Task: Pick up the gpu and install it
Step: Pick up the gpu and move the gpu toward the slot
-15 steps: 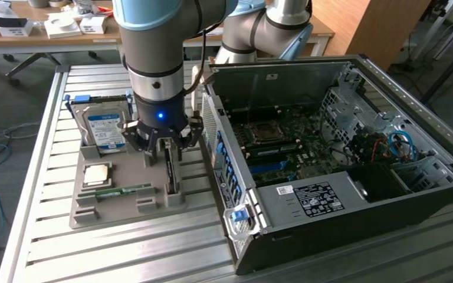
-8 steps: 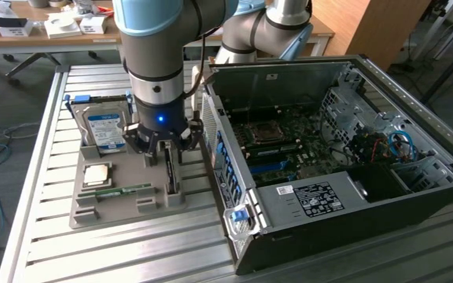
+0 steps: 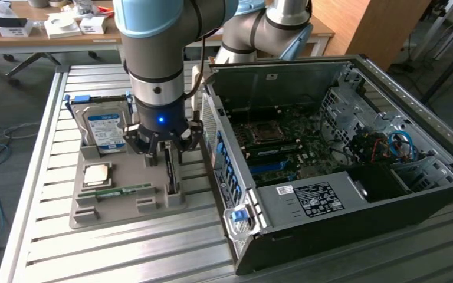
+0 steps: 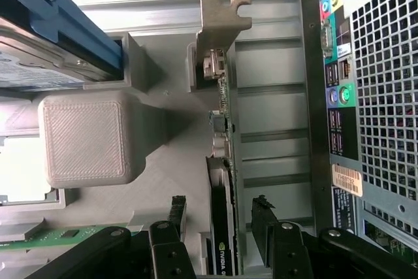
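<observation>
The gpu stands on edge in a slot of the grey holder tray, beside the open computer case. In the wrist view the gpu appears edge-on, a thin green board with its silver bracket at the far end. My gripper is lowered over the card. The gripper is open, one dark finger on each side of the board, with a visible gap on both sides.
On the same tray stand a hard drive with a blue-white label, a processor chip and a narrow green memory strip. The case's rear port panel is close beside the card. Everything rests on a slatted metal table.
</observation>
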Action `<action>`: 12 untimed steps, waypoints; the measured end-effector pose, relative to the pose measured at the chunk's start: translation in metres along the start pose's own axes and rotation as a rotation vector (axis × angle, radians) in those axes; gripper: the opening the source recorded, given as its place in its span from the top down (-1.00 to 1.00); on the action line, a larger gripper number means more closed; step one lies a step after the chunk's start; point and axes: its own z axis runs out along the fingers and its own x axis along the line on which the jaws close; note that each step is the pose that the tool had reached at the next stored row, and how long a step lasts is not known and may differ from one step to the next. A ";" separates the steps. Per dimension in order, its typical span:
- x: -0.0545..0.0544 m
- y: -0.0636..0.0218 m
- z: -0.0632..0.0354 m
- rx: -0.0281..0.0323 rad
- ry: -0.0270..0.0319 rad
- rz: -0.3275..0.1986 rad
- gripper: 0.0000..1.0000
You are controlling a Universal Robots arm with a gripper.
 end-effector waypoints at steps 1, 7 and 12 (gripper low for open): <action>0.000 -0.0001 -0.0001 0.0005 0.0002 0.000 -0.06; 0.000 -0.0006 0.0007 0.0010 0.0002 0.000 -0.06; 0.000 -0.0008 0.0025 0.0011 0.0001 0.000 -0.06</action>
